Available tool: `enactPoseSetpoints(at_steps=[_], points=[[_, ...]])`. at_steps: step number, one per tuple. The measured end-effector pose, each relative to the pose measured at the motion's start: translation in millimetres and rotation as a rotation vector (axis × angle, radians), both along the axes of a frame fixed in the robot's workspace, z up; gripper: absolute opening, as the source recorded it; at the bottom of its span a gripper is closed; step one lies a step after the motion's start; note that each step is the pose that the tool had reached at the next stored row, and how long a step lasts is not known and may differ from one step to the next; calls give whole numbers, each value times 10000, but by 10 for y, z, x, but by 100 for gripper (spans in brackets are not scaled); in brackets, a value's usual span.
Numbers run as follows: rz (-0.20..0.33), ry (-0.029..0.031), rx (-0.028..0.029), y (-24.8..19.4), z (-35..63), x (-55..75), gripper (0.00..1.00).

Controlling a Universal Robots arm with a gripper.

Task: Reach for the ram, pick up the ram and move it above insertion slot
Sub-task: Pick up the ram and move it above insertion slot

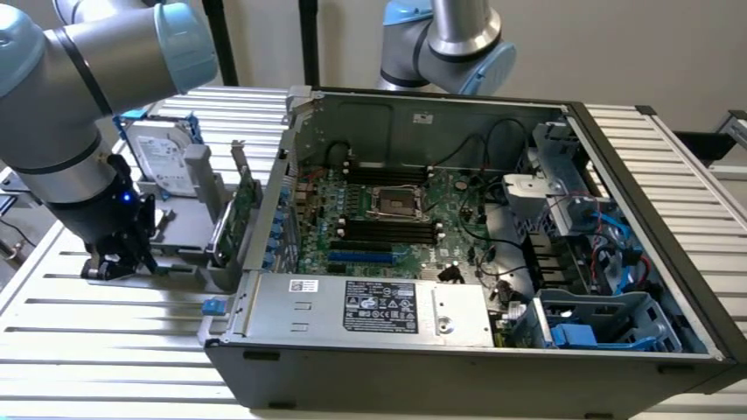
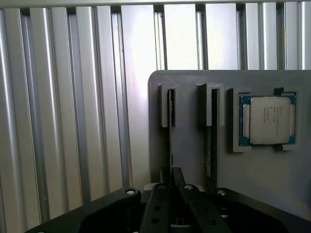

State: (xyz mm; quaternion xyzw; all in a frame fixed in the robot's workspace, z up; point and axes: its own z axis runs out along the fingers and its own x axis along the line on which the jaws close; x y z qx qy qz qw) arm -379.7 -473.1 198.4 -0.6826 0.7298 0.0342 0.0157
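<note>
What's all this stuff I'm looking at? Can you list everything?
Computer case: one, grey, on slatted table.
Motherboard: one, green, inside case.
Power supply: one, silver, case's near edge.
Hard drive: one, silver, exterior view's left.
Expansion card: one, green, beside case.
Tray: one, grey, on table.
Ram sticks: two, dark, edge-on in tray slots.
Processor: one, silver, tray recess.
Robot arms: two, grey-blue, one beside, one behind case.
Gripper: one, black, at one ram stick.

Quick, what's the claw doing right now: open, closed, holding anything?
Claw: closed on the ram, which stands in its grey holder.
</note>
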Motion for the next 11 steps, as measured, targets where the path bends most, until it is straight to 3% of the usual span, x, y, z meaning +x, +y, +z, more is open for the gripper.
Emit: enactPoseSetpoints(at_steps=[11], points=[[74, 0, 0, 0, 90, 0, 13]])
